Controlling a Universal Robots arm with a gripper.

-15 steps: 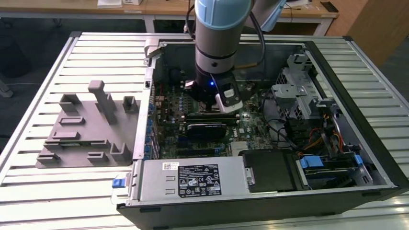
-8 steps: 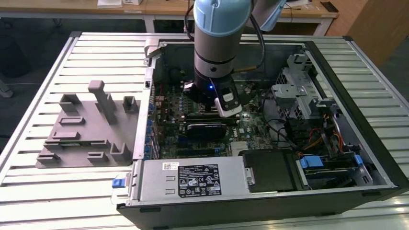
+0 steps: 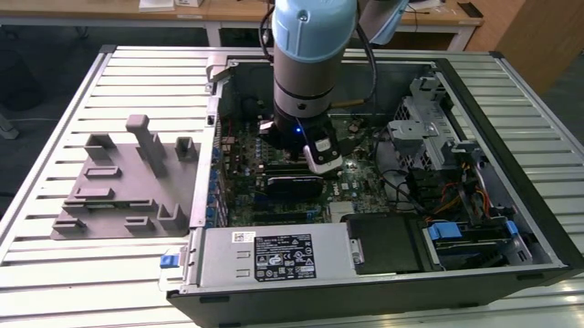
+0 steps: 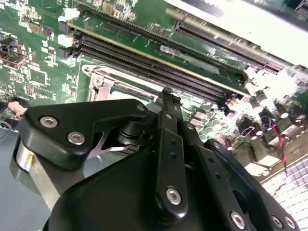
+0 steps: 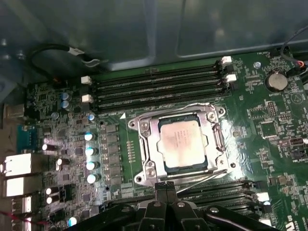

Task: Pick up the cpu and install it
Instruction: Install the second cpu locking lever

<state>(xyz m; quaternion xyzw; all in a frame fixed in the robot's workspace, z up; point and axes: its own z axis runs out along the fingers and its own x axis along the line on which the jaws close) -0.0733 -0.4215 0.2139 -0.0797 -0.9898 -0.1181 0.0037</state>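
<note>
The cpu [image 5: 184, 143], a flat square chip with a silver top plate, lies inside the metal socket frame [image 5: 144, 132] on the green motherboard [image 5: 269, 125]. In the first wrist view my gripper [image 5: 166, 188] hovers just off the socket's edge. Its black fingers are pressed together with nothing between them. In the second wrist view the gripper [image 4: 167, 94] covers most of the socket, and a corner of the frame [image 4: 108, 84] shows beside it. In the exterior view the arm [image 3: 310, 68] reaches straight down into the open computer case [image 3: 511, 225] over the board.
Black memory slots [image 5: 159, 86] run along one side of the socket, and more slots [image 5: 216, 190] lie on the other. A grey box with a white label [image 3: 273, 256] fills the case's near edge. Drive cage and cables [image 3: 433, 143] stand at the exterior view's right. A grey fixture [image 3: 123, 184] rests on the slatted table.
</note>
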